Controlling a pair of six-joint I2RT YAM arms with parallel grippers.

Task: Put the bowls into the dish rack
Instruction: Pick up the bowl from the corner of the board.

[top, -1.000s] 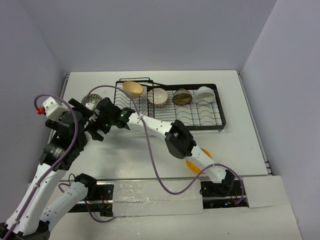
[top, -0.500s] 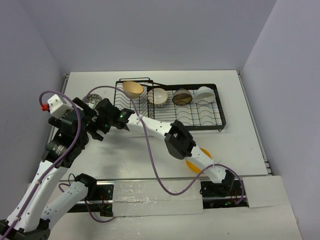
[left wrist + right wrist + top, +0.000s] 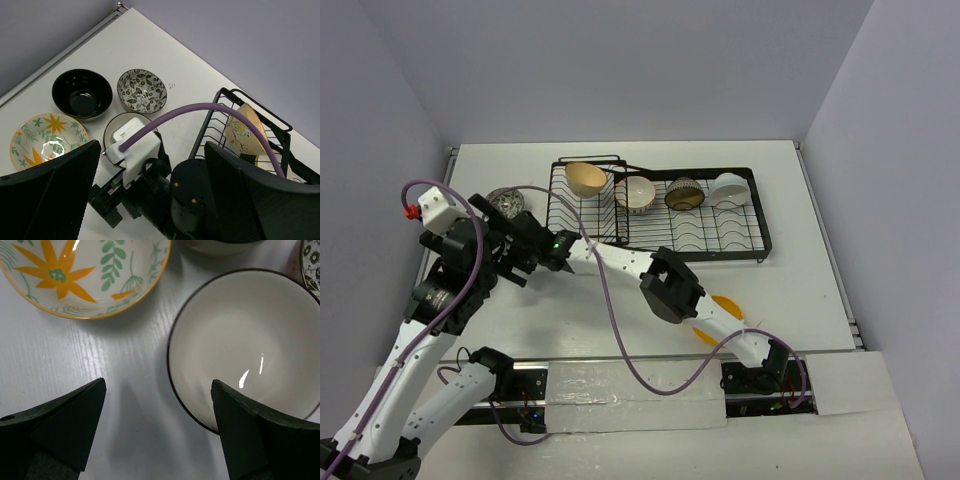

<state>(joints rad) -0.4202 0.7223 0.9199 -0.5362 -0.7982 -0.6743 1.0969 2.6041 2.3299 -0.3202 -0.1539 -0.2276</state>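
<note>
1. Step in hand, as I judge it: fetching another bowl from the cluster on the worktop (image 3: 800, 290) left of the dish rack (image 3: 720, 235). The right arm stretches across to the left for it.
2. The right end effector (image 3: 158, 390) hangs low over the worktop with its fingers apart and nothing between them. The left rim of the dark-rimmed bowl (image 3: 245, 345) lies just inside its right finger.
3. The left end effector (image 3: 152, 150) hovers above the cluster, fingers wide apart, carrying nothing.
4. Around the dark-rimmed bowl sit the star-patterned bowl (image 3: 47, 142), the black bowl (image 3: 82, 93) and the floral bowl (image 3: 142, 91), close together, the floral one nearest the rack.
5. The rack stands at the far middle, with a tan bowl (image 3: 586, 178), cream bowl (image 3: 635, 192), brown bowl (image 3: 684, 193) and white bowl (image 3: 728, 188) propped along its far row. An orange-yellow bowl (image 3: 725, 303) lies near, partly hidden by the right arm.
6. The next move calls for lowering so one finger goes inside the rim and one outside, then pinching. The neighbouring bowls leave little room.
</note>
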